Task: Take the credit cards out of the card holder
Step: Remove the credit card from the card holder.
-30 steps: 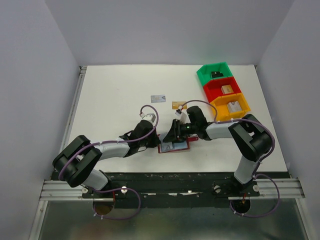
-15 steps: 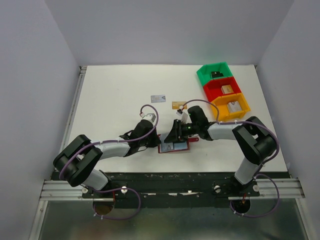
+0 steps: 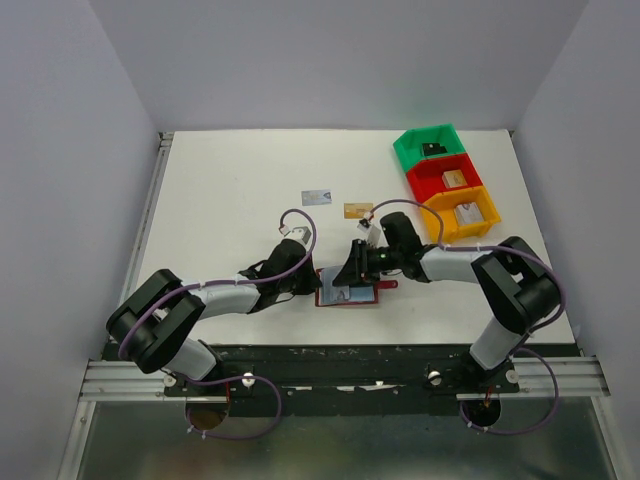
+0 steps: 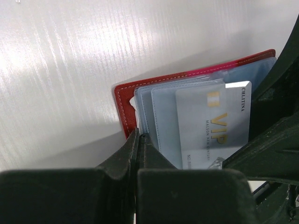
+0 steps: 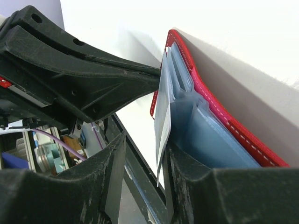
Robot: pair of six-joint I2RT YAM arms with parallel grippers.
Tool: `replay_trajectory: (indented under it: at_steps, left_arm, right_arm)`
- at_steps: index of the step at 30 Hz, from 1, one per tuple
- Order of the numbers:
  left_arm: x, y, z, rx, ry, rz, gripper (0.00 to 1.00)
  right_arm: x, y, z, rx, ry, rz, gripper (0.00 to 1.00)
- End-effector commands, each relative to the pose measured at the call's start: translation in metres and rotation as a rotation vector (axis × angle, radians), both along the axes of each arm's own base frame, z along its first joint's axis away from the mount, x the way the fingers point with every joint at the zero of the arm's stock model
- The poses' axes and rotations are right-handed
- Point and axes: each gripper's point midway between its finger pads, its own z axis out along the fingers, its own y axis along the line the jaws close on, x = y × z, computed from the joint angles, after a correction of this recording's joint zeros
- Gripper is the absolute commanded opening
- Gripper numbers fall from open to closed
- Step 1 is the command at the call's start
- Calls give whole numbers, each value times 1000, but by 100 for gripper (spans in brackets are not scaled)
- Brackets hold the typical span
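- Card holder (image 3: pixel 345 296) lies open on the table (image 3: pixel 220 200), lower centre of the overhead frame, blue sleeves up.
- Left gripper (image 3: pixel 311 284): jaws closed, tips against the holder's left edge.
- Right gripper (image 3: pixel 352 274): jaws part-open, straddling a silver VIP card (image 4: pixel 212 126) that sticks out of the sleeves. A gap shows, so no grip.
- Higher in the frame: silver-grey card (image 3: pixel 316 197) and gold-tan card (image 3: pixel 352 210) lie flat on the table, apart.
- Upper right: green bin (image 3: pixel 401 150), red bin (image 3: pixel 415 181) and orange bin (image 3: pixel 432 223) in a row.

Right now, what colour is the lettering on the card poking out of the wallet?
Gold, on a silver-grey card; the left wrist view shows it best.
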Motion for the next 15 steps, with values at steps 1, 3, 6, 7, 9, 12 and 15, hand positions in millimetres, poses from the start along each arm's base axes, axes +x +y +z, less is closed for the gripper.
replay_trajectory:
  at_steps: [1, 3, 6, 7, 9, 12, 15]
  left_arm:
    - [-14, 19, -26, 93, 82, 15, 0]
    - [-11, 22, -26, 103, 68, 35, 0]
    - [-11, 23, -26, 104, 70, 36, 0]
    - [-11, 22, -26, 103, 68, 35, 0]
    - [-11, 23, -26, 103, 69, 39, 0]
    - [-11, 24, -25, 99, 62, 44, 0]
    - [-11, 25, -25, 101, 63, 45, 0]
  right_arm:
    - [4, -9, 6, 2, -36, -20, 43]
    - [6, -11, 7, 4, -41, -23, 42]
    - [7, -13, 6, -1, -40, -29, 40]
    - [8, -14, 6, -3, -42, -34, 38]
    - [9, -16, 5, -11, -39, -45, 35]
    - [10, -19, 3, -18, -38, -57, 33]
    - [12, -21, 2, -22, -37, -66, 32]
